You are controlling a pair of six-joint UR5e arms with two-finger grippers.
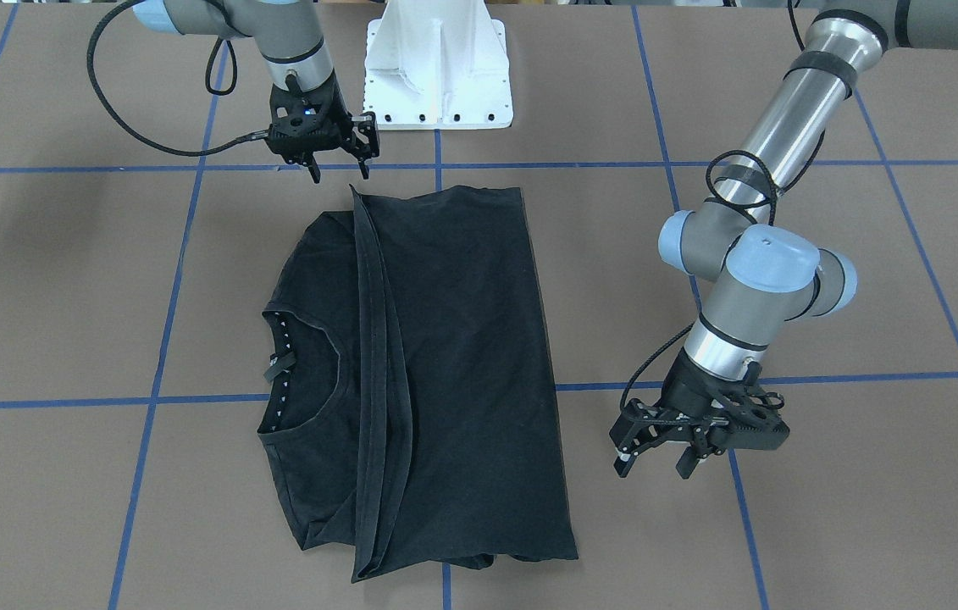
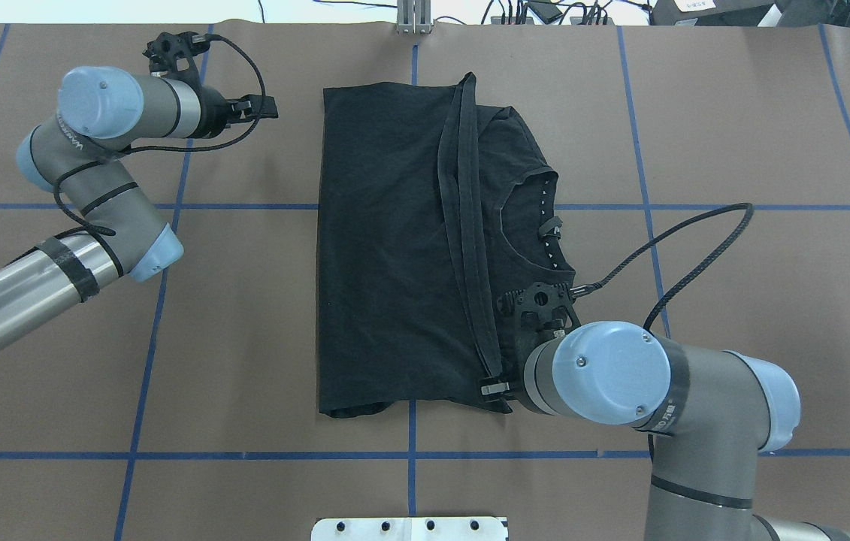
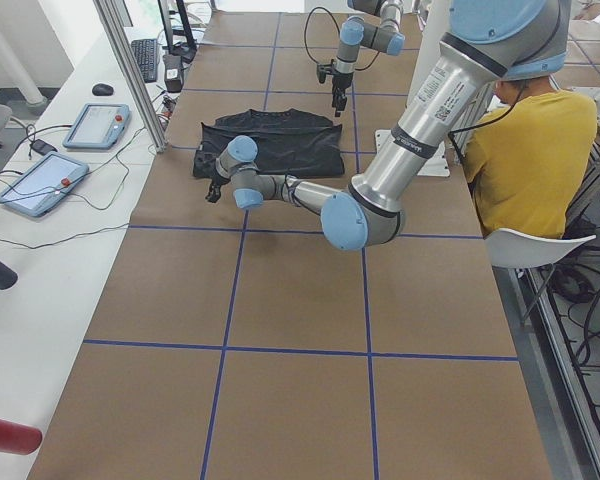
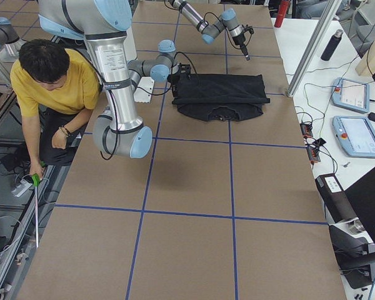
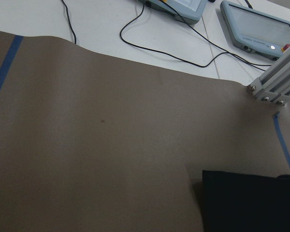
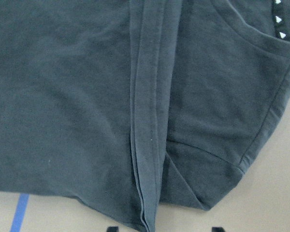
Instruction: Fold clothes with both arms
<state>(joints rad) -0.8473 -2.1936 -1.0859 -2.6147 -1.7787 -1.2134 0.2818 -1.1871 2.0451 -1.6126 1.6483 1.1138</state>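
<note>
The black T-shirt lies flat in the middle of the tabletop. It is folded over so that its hem band runs just beside the collar.

My right gripper hangs over the hem corner nearest my base, its jaws spread and holding nothing. My left gripper is also spread and empty. It sits off the shirt's folded edge, apart from the cloth, toward the far end.

The main risk I see is at that hem corner, where several layers are stacked. If my right jaws close too shallow, I think they take only the top layer. The stack would then split as I lift, and the layers underneath would pull out of line.

The second risk is uneven timing. My left gripper has farther to go before it reaches any fabric. If one side rises first, the shirt would likely pivot and slide, skewing the edges.

A tucked sleeve at the far end could also spill out if I drag the cloth rather than lift it.
</note>
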